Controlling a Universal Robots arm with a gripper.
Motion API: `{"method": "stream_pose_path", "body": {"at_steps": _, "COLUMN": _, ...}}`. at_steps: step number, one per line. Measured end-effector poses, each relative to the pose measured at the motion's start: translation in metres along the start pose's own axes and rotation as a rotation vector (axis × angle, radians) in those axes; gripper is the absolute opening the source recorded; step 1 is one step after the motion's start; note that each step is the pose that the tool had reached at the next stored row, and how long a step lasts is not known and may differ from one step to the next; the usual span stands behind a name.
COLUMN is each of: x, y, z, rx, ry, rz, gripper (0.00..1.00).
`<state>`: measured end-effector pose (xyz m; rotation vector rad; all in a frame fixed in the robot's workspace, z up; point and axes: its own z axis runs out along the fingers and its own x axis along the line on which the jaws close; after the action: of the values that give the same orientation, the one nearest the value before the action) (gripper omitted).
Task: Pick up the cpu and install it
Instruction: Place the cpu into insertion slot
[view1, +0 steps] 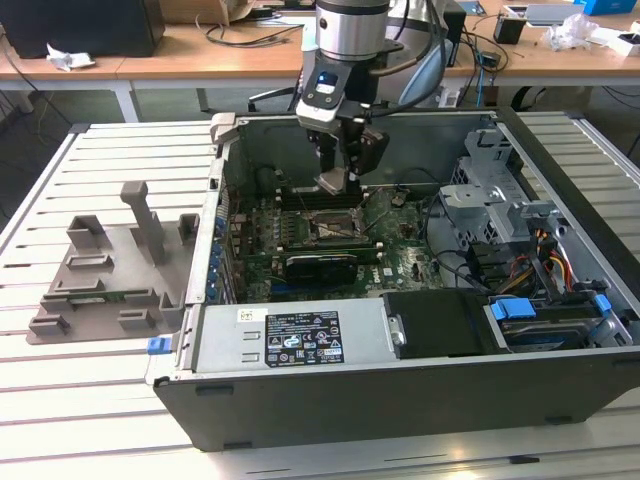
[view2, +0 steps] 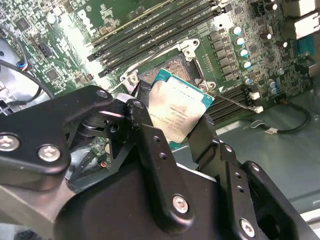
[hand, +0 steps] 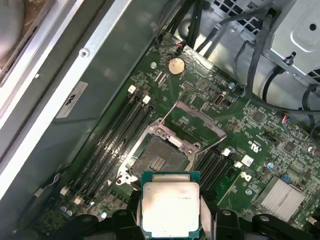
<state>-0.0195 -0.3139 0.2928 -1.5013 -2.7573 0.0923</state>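
Pick-up done: gripper (view1: 335, 183) fingers (view2: 150, 132) clamp the cpu (hand: 171, 207) by its edges, held clear of the open motherboard socket (hand: 159, 159); seating not yet done.

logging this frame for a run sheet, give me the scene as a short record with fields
gripper: gripper shut on the cpu, reaching into the open computer case
cpu: gripped at two opposite edges, metal lid facing the wrist cameras, held over the motherboard, not seated
socket: socket empty, contacts exposed, frame lifted open
fixture tray: grey fixture tray on the slatted table, to the exterior view's left of the case
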Motion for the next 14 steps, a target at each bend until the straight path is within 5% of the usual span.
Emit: {"method": "stream_pose_path", "body": {"at_steps": 14, "x": 0.0, "y": 0.0, "z": 0.0, "rx": 0.0054, "ry": 0.0077, "rz": 0.168, "gripper": 0.55}}
